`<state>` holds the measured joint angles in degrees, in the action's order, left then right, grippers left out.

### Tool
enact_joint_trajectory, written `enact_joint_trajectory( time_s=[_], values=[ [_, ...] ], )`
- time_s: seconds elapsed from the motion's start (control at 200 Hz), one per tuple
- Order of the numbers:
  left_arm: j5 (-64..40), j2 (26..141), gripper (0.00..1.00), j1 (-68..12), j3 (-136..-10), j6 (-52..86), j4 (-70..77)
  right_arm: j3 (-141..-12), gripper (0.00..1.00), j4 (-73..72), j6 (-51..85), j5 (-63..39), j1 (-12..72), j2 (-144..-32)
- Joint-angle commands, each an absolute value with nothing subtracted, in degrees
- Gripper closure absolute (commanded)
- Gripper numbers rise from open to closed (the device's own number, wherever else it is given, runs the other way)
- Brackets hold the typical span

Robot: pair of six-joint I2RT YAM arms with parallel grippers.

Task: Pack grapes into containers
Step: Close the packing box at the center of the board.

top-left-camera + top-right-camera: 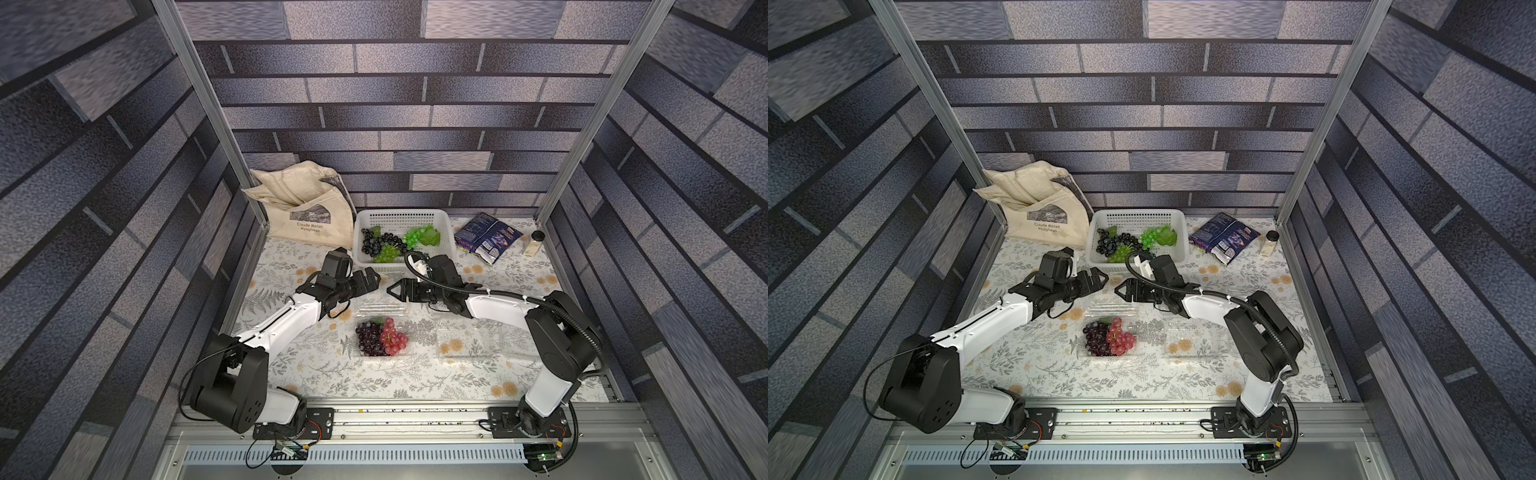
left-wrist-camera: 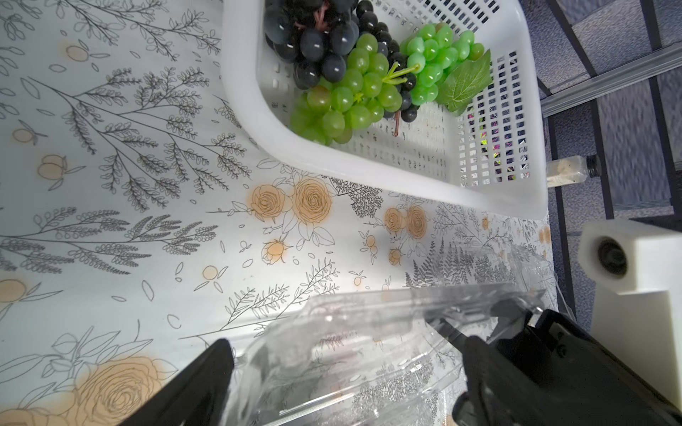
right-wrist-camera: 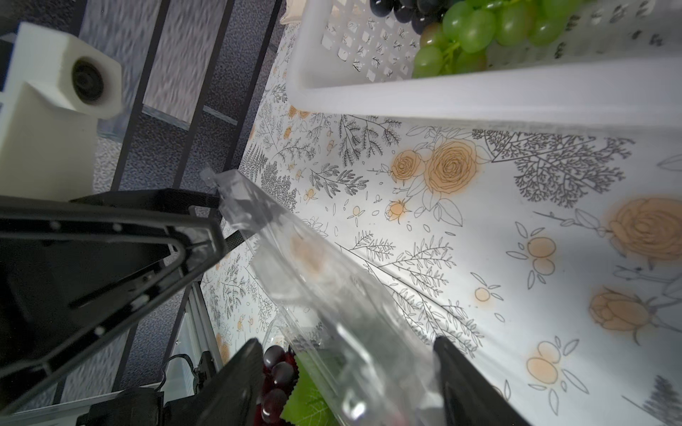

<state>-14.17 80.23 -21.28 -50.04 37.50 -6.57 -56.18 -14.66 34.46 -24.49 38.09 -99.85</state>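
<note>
A clear container (image 1: 360, 354) at the table's middle holds a dark purple and a red bunch of grapes (image 1: 380, 337), with its lid (image 1: 379, 309) raised at the back. My left gripper (image 1: 372, 280) and right gripper (image 1: 392, 289) face each other just above that lid. In the left wrist view the lid (image 2: 350, 350) stands between the open jaws of my left gripper (image 2: 345, 369). My right gripper (image 3: 347, 372) is open astride the same lid (image 3: 332, 295), with dark red grapes (image 3: 276, 372) below. More dark grapes (image 1: 374, 243) and green grapes (image 1: 415, 237) lie in the white basket (image 1: 401, 215).
An empty clear container (image 1: 467, 338) sits right of the filled one, partly under my right arm. A cloth tote bag (image 1: 307, 212) leans at the back left. A snack bag (image 1: 486, 237) and a small bottle (image 1: 536, 243) are at the back right.
</note>
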Motion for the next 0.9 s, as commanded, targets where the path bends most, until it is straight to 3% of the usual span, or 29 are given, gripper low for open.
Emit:
enact_joint_trajectory(
  time_s=[0.0,0.897],
  values=[
    [-14.3,81.68,0.01,-21.2,-52.82,36.2,-6.94,-58.47,0.26,-12.98,32.58,-24.03,37.66,-98.61],
    [-14.5,75.24,0.01,-21.0,-58.84,30.85,-19.5,-56.53,0.24,-8.07,31.94,-33.72,37.11,-89.09]
  ],
)
